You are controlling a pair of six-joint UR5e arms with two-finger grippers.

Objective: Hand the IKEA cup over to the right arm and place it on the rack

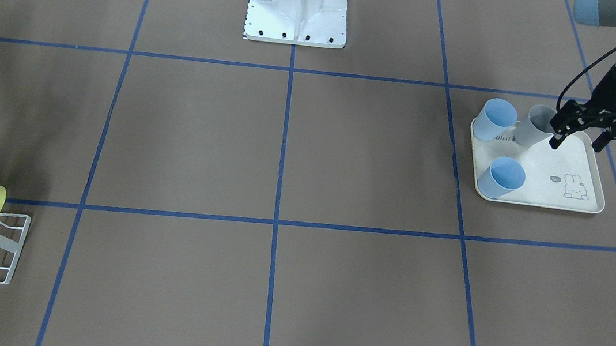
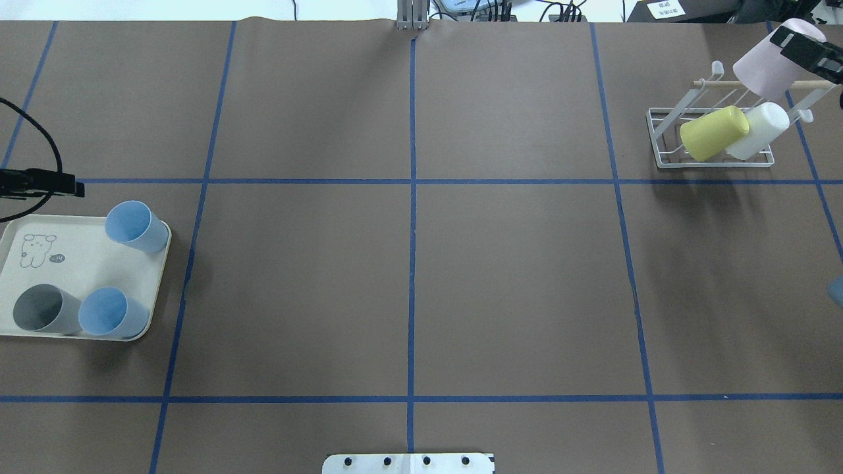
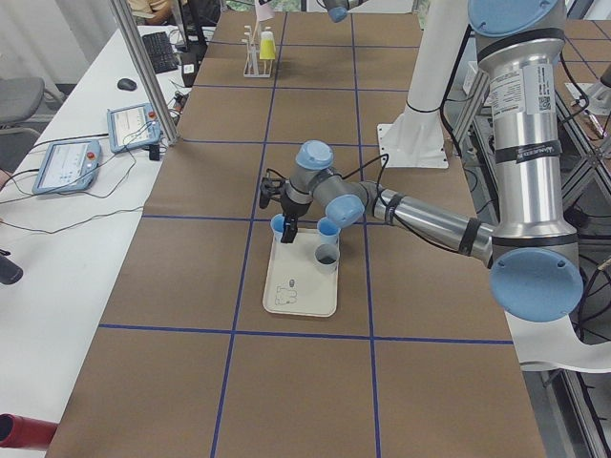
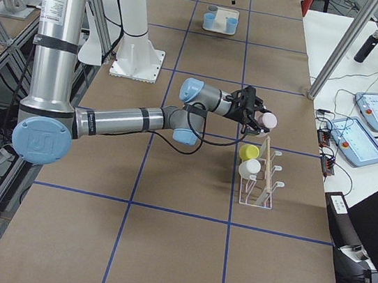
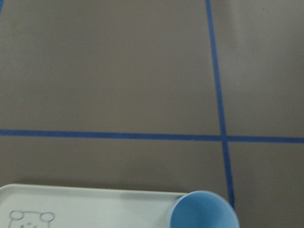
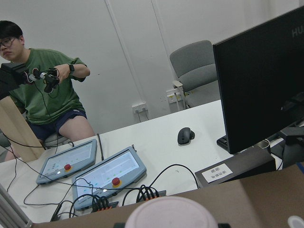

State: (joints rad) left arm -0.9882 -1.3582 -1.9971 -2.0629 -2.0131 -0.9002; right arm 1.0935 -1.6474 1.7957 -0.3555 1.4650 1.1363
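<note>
On the brown tabletop (image 2: 514, 283), three cups (image 2: 135, 227) are seen on the tray (image 2: 79, 263) at the left edge, near the left gripper (image 1: 579, 137), its jaws open and empty. At the far right corner the pink cup (image 2: 764, 66) is clamped by the right gripper (image 2: 807, 49) over the rack (image 2: 658, 141): handover judged done, release pending.

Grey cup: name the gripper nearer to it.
Left. The left gripper hovers above the tray holding the grey cup; the right gripper is across the table, holding a pink cup by the rack.
</note>
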